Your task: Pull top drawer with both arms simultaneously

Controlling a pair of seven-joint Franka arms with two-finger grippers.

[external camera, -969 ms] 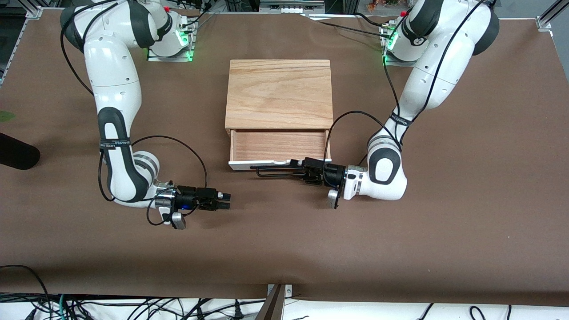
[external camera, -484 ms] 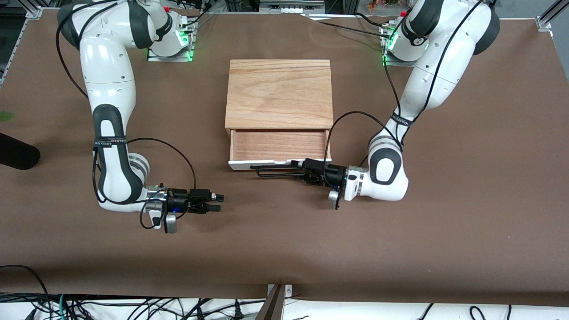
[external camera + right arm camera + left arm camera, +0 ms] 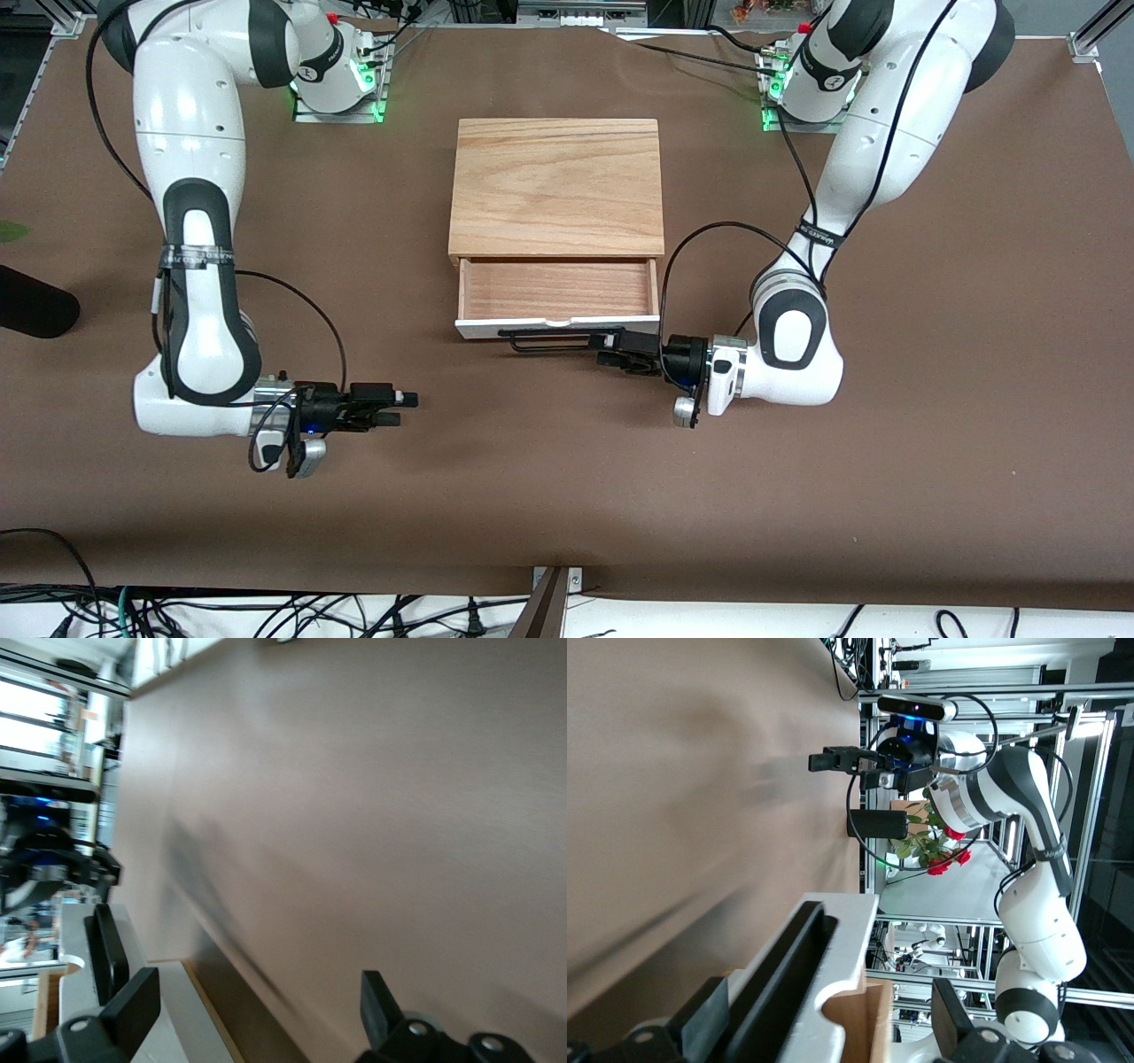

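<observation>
Top drawer point(image 3: 556, 292) pulled partway out of cabinet point(image 3: 556, 186), mid-bench point(image 3: 930, 461). Left gripper point(image 3: 611, 346) at handle point(image 3: 554, 339) end, fingers apart, not clamped. Right gripper point(image 3: 403, 403) low over bench, well apart from drawer, fingers apart, holding nothing.

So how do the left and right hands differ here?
Left hand is at the top drawer's handle; right hand is over bare table, clear of the drawer. Left hand's fingers straddle the handle; right hand's hold nothing. Both are open.
</observation>
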